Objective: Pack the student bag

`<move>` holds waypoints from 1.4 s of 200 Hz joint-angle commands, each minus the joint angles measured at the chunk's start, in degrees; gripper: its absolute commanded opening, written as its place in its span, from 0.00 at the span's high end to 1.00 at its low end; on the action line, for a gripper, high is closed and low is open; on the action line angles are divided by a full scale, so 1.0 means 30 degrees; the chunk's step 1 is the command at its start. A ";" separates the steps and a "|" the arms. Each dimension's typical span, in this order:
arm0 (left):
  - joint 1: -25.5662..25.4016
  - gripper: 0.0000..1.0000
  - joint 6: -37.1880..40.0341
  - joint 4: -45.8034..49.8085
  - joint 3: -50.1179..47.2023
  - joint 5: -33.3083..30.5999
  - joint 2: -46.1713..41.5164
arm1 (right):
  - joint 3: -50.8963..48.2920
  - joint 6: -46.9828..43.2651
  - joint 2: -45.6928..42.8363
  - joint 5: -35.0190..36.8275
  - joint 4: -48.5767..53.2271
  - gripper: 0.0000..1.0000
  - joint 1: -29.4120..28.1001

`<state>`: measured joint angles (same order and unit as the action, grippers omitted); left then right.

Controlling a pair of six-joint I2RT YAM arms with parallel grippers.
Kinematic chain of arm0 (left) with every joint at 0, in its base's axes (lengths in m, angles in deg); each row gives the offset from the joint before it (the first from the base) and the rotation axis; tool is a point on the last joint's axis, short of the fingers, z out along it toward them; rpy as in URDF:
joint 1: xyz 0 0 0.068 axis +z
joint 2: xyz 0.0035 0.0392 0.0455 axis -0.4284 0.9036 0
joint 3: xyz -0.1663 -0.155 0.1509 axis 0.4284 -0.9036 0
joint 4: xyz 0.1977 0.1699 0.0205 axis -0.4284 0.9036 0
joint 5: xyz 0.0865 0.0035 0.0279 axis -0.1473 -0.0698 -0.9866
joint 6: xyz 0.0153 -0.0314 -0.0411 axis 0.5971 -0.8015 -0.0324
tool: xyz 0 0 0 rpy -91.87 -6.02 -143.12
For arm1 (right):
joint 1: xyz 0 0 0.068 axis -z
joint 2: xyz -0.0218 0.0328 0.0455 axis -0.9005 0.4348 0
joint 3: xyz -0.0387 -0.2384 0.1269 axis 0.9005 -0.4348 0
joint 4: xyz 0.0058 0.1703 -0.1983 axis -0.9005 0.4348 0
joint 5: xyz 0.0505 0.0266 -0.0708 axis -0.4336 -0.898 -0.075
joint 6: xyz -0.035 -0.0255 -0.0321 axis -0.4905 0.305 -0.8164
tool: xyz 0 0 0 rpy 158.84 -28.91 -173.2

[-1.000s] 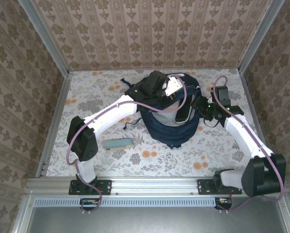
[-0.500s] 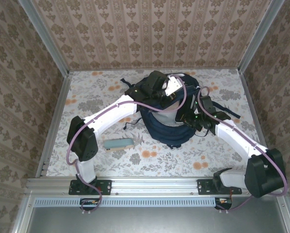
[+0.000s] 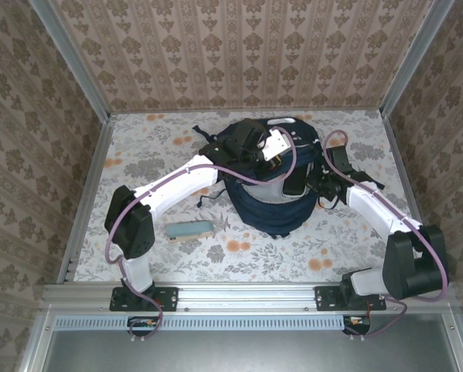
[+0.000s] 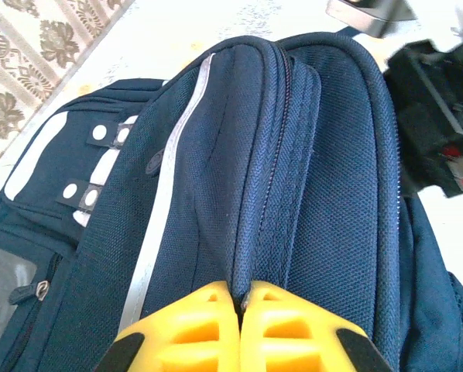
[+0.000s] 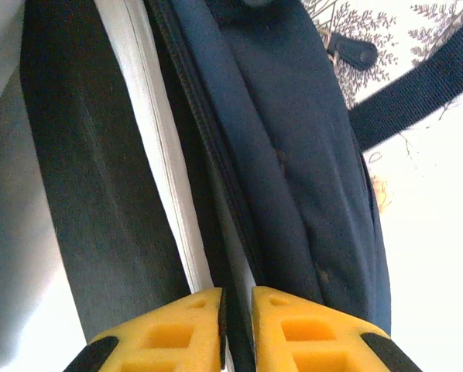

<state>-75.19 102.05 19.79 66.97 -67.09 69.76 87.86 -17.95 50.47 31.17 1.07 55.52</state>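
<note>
Far left, a metal rail (image 3: pixel 88 186) edges the table (image 3: pixel 138 159). The flowered cloth between it and the bag is mostly bare, so there is plenty of room on that side. A small teal oblong case (image 3: pixel 189 229) lies flat near the front, well apart from the bag.

The student bag (image 3: pixel 266 205) sits at the far middle of the table, bulky and rounded. Its top is close to the back wall and there is a free strip of cloth in front of it. It is coarse-woven navy fabric with ribbed seams and a smooth pale reflective stripe (image 4: pixel 166 194) running down it.

My left gripper (image 4: pixel 241 298) is on top of the bag. Its yellow fingers (image 4: pixel 193 329) are pressed together, pinching a raised fold of the navy fabric.

At the bag's right rim a dark flat slab (image 3: pixel 294 181) stands in the opening. The right wrist camera shows it matte, with a thin white edge (image 5: pixel 158 155).

My right gripper (image 5: pixel 238 302) has its fingers slightly apart, either side of a thin dark edge that looks like the bag's zip tape.

A dark webbing strap (image 5: pixel 417 93) trails over the cloth on the right. The margin to the right-hand rail is narrow.
</note>
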 commanded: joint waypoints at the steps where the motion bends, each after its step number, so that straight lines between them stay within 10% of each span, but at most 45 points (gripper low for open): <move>1: -0.0207 0.98 -0.0014 -0.1889 0.0244 0.1752 -0.1592 | 0.0887 -0.0267 0.0802 -0.0816 -0.0873 0.82 0.0177; 97: -0.0048 0.98 -0.0985 -0.2583 0.0673 0.0346 -0.1093 | -0.2581 0.3051 -0.3694 -0.1886 -0.0162 0.78 -0.2282; 137: -0.0025 0.98 -0.0994 -0.2342 0.0652 0.0375 -0.1136 | -0.2531 0.3397 -0.2073 -0.2093 -0.1515 0.63 -0.2718; 280: 0.0156 0.99 -0.1341 -0.2180 0.0522 0.0229 -0.0989 | 0.0794 0.2920 0.3956 0.0899 -0.6873 0.80 -0.0597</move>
<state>-75.04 99.65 18.48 66.88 -68.05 69.65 86.92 -8.77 58.84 32.57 -12.08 52.13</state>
